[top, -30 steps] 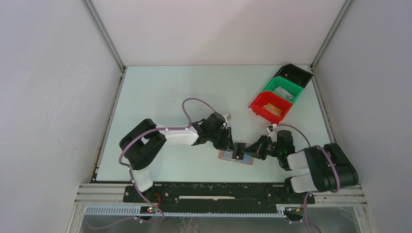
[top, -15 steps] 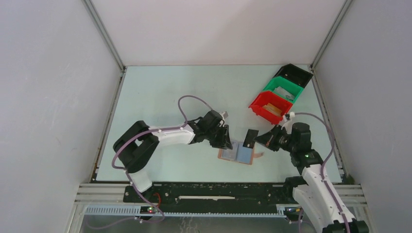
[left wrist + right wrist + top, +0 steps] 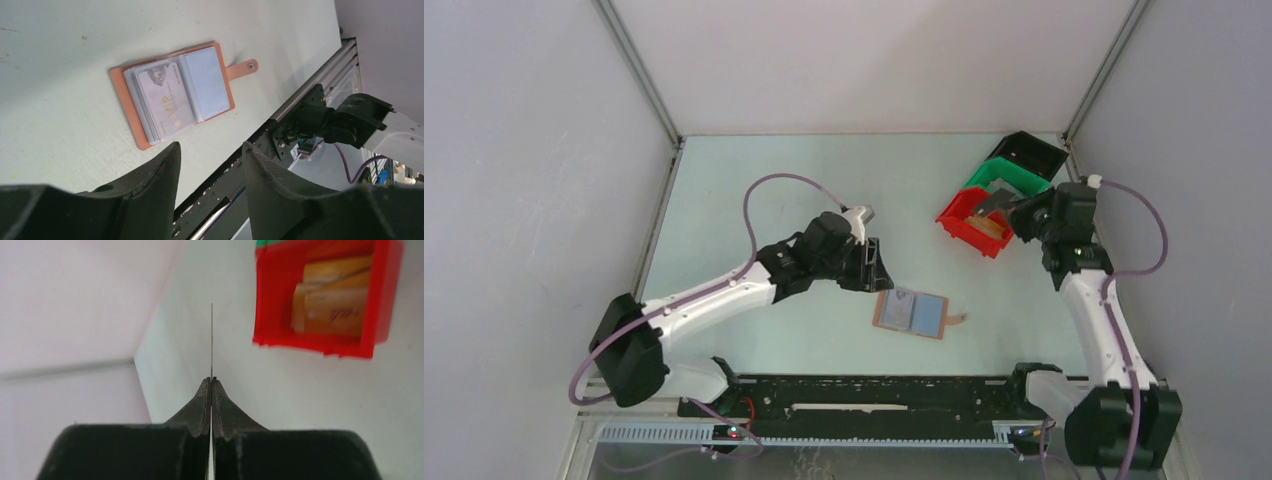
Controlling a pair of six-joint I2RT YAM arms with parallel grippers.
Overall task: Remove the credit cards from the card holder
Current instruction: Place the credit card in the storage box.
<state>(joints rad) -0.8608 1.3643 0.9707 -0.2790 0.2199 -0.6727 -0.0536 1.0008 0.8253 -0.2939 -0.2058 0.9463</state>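
Wrist views show right pincer (image 3: 211, 377) pinching a credit card (image 3: 211, 340), left pincer (image 3: 210, 147) open over card holder (image 3: 239, 68).

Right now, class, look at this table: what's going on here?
The right gripper is shut on one card, seen edge-on, and holds it in the air near the red bin, which has tan cards in it. The card holder lies open on the table with a pale card showing in its sleeves. The left gripper hangs open above the table near the holder, touching nothing.
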